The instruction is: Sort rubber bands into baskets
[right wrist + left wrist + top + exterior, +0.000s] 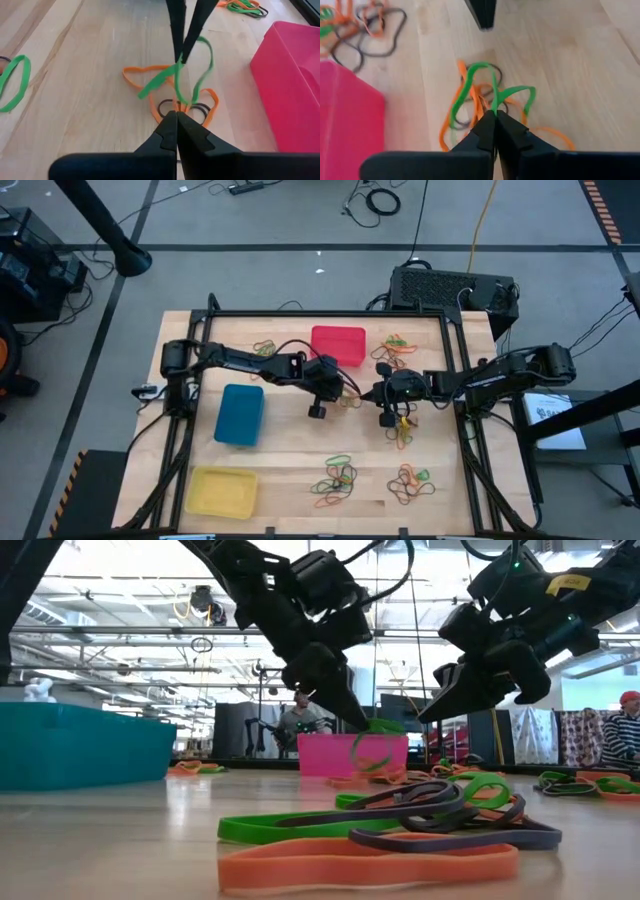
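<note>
My left gripper (347,389) is near the table's middle, just in front of the red basket (338,343), shut on a green rubber band (490,85). Under it lies a small heap of orange and dark rubber bands (182,107). My right gripper (374,393) is close to the right of it, facing it, shut with nothing seen between its fingers (176,116); it hangs above the table in the low view (432,712). The blue basket (240,413) stands at the left and the yellow basket (222,490) at the near left. My left gripper pinches the green rubber band at one spot on its strip (179,64) between its two fingertips. The fingers slant down from the table's left side. The band hangs below them in loose loops (375,748); whether its lower end touches the heap, I cannot tell.
More heaps of rubber bands (403,430) lie near the front edge (335,475) (412,480), right of the red basket (398,345), left of it (265,348) and under the right arm. A black box (450,288) stands at the far right. People show beyond the table (300,720).
</note>
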